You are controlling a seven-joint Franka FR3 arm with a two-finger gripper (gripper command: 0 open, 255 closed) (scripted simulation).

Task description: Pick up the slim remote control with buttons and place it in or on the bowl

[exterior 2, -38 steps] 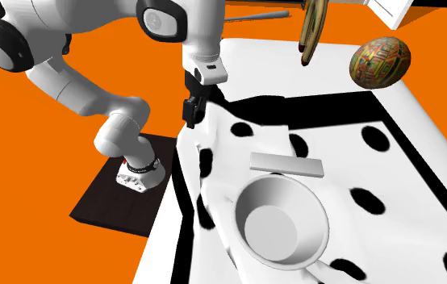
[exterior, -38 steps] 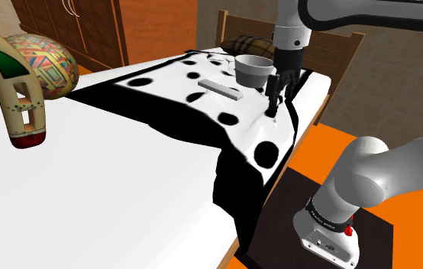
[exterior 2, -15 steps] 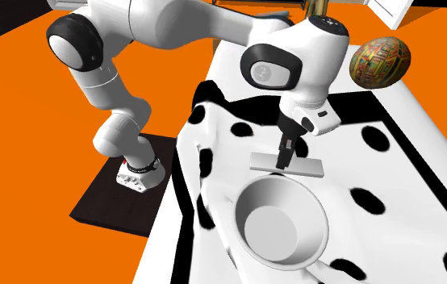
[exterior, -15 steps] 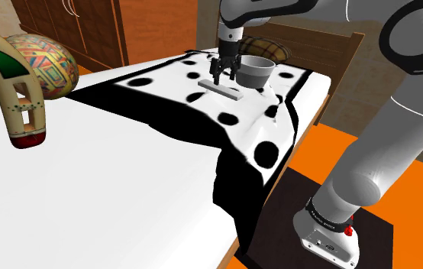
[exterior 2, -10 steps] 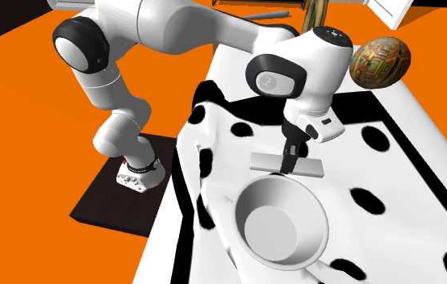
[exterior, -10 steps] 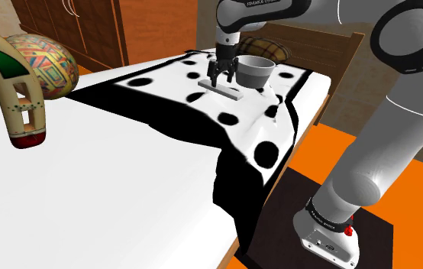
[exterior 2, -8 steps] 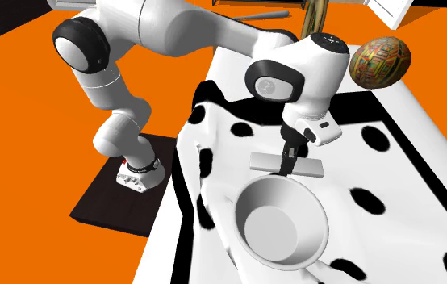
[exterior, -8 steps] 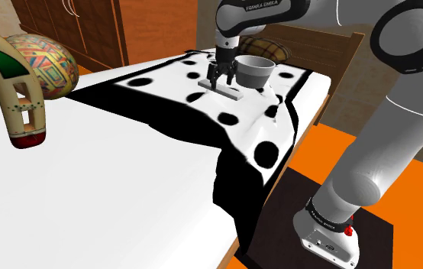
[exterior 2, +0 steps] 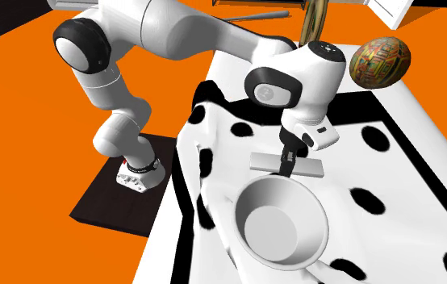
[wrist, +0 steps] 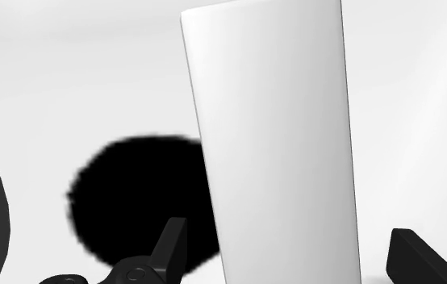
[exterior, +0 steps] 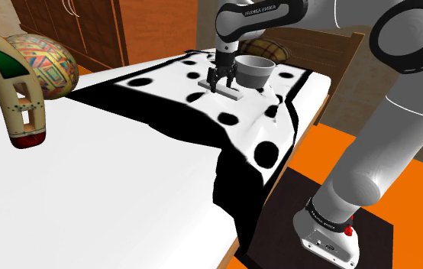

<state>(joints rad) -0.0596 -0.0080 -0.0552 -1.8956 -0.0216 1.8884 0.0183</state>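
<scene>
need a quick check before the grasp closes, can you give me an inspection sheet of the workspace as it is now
surface: bed under a white cover with black spots
job's things: plain white slab-shaped remote lying flat on the cover, close beside the grey bowl; the bowl is upright and empty
clutter: patterned egg-shaped ball; tan curved object with green and red markings; plaid pillow at the bed's head
gripper: gripper low over the remote, fingers open on either side of it, not touching it in the wrist view
cables: nothing seen
surroundings: orange floor, wooden headboard, brown wardrobe
</scene>
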